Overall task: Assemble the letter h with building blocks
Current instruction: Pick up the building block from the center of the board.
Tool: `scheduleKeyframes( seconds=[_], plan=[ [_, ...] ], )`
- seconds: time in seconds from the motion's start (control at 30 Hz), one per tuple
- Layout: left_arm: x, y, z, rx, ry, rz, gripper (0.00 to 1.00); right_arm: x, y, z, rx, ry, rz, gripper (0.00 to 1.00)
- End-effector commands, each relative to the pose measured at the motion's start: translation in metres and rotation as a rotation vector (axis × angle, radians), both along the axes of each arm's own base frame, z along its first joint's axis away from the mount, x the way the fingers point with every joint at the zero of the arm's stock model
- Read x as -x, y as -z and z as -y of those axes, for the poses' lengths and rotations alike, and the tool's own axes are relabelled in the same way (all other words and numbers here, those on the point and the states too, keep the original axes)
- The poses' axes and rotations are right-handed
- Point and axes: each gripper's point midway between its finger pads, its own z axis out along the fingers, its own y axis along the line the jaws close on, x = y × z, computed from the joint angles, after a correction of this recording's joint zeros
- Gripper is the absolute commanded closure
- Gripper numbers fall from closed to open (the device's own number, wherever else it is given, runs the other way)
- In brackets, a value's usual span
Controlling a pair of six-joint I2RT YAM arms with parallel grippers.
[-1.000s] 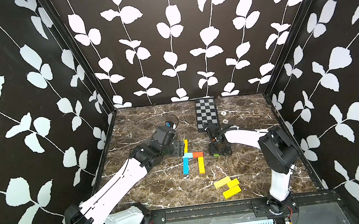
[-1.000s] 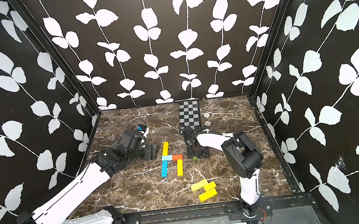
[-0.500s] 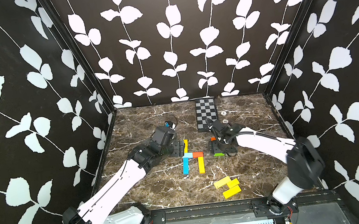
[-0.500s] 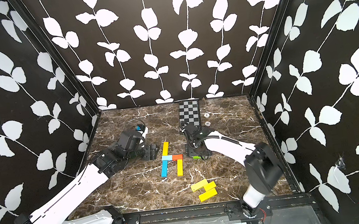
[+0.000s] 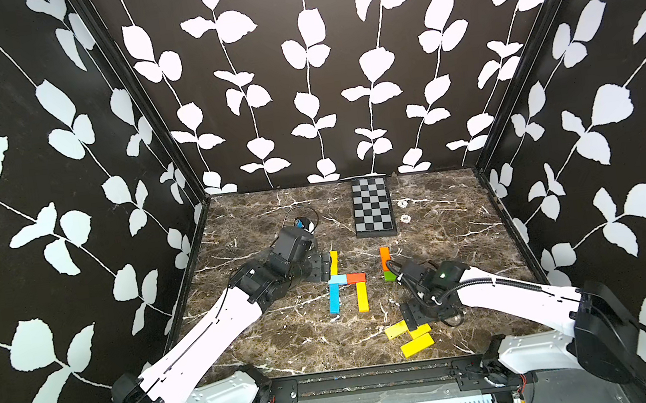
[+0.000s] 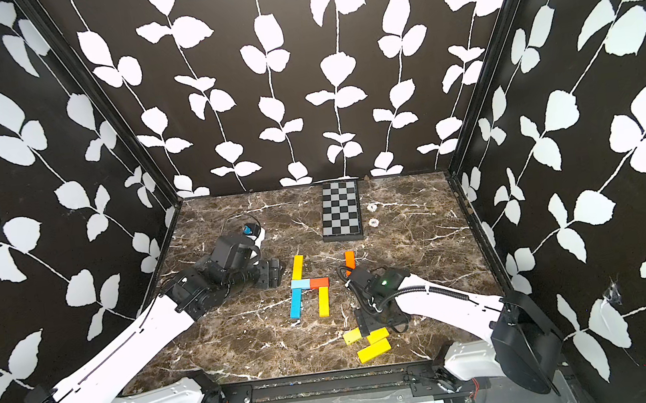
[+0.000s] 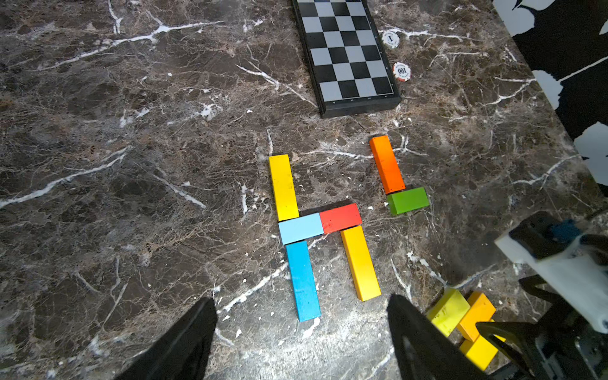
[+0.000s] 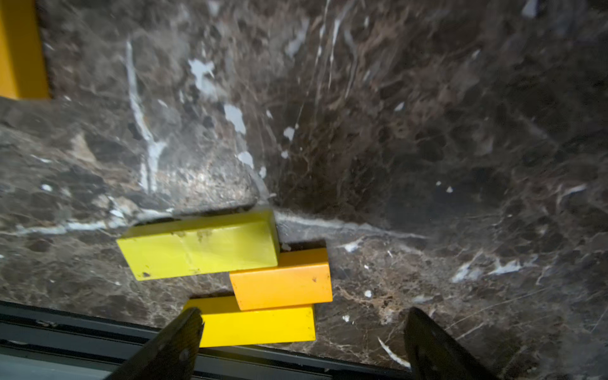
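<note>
Nearest the front edge of the marble table (image 5: 288,340) lies a cluster of three blocks, touching one another: a long yellow block (image 8: 260,325) closest to the edge, a short orange-yellow block (image 8: 283,279) against it, and a long lime-yellow block (image 8: 200,246) beyond that. The right end effector (image 8: 304,316) hangs just over this cluster with its fingers spread wide and nothing between them; it grips no block.

Further in, five blocks lie flat and joined at mid-table. A blue block (image 5: 334,299) and a lower yellow block (image 5: 362,297) run side by side, apart. Across their far ends sit a light blue block (image 5: 338,279) and a red-orange block (image 5: 356,278), end to end. An upper yellow block (image 5: 334,262) extends away from the light blue one.

The left end effector (image 5: 321,267) hangs high just beside the upper yellow block, fingers parted and empty.

To the right of the group, apart from it, a green block (image 7: 408,200) touches the near end of an orange block (image 7: 386,164).

Farthest back lies a checkered board (image 5: 372,209), with two poker chips (image 7: 401,71) beside it.
</note>
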Motion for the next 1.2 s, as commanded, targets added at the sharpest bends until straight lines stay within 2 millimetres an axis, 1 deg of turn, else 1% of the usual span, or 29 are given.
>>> scheduleKeyframes(
  seconds=[0.0, 0.17, 0.27, 0.53, 0.9, 0.97, 1.03, 1.07, 1.17],
  plan=[
    [-0.002, -0.010, -0.002, 0.015, -0.014, 0.017, 0.16, 0.008, 0.009, -0.008, -0.027, -0.027, -0.021, 0.09],
    [-0.001, -0.006, -0.003, 0.003, -0.013, 0.004, 0.16, 0.019, 0.023, -0.011, 0.005, -0.080, -0.041, 0.11],
    [-0.001, -0.002, -0.002, 0.003, -0.012, -0.007, 0.16, 0.019, 0.029, -0.009, 0.018, -0.077, -0.043, 0.13],
    [-0.001, 0.001, 0.000, 0.000, -0.009, -0.018, 0.16, 0.019, 0.032, 0.003, 0.072, -0.065, -0.030, 0.18],
    [-0.002, 0.002, 0.001, -0.002, -0.007, -0.019, 0.16, 0.018, 0.048, 0.003, 0.093, -0.058, -0.041, 0.29],
    [-0.002, 0.002, 0.001, -0.002, -0.009, -0.017, 0.16, 0.017, 0.047, 0.006, 0.100, -0.050, -0.031, 0.33],
    [-0.003, 0.002, 0.001, -0.003, -0.010, -0.018, 0.16, 0.015, 0.043, 0.009, 0.107, -0.043, -0.008, 0.40],
    [-0.003, 0.002, 0.001, -0.003, -0.008, -0.018, 0.16, 0.012, 0.039, 0.010, 0.110, -0.038, 0.008, 0.43],
    [-0.004, 0.000, 0.002, 0.001, -0.010, -0.017, 0.16, 0.006, 0.028, 0.021, 0.121, -0.010, 0.043, 0.48]
  ],
)
